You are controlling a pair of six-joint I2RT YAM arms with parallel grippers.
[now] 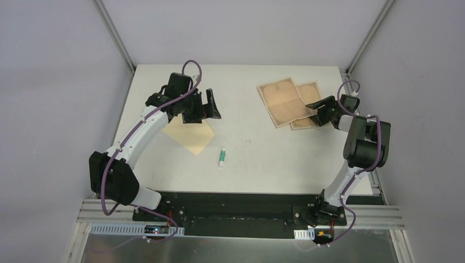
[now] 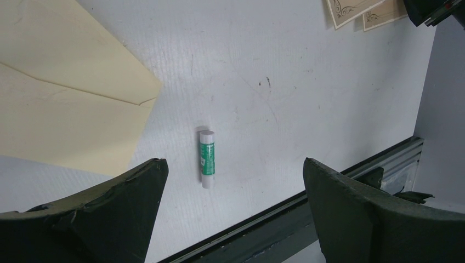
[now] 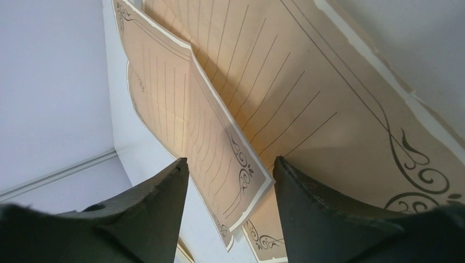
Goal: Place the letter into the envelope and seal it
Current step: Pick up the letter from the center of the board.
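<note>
Double-pick risk: right fingers (image 3: 148,208), apart, straddle letter's lower right corner, overlapping second sheet (image 1: 311,92); closing may pinch both. Left fingers (image 2: 109,208) wide apart.

Bare table (image 1: 247,118) between envelope (image 1: 193,138) and letter (image 1: 282,101) gives wide passage; only the tube (image 1: 222,156) lies there, near the envelope. The right wall (image 1: 422,82) stands close behind the right gripper (image 1: 316,111).
</note>
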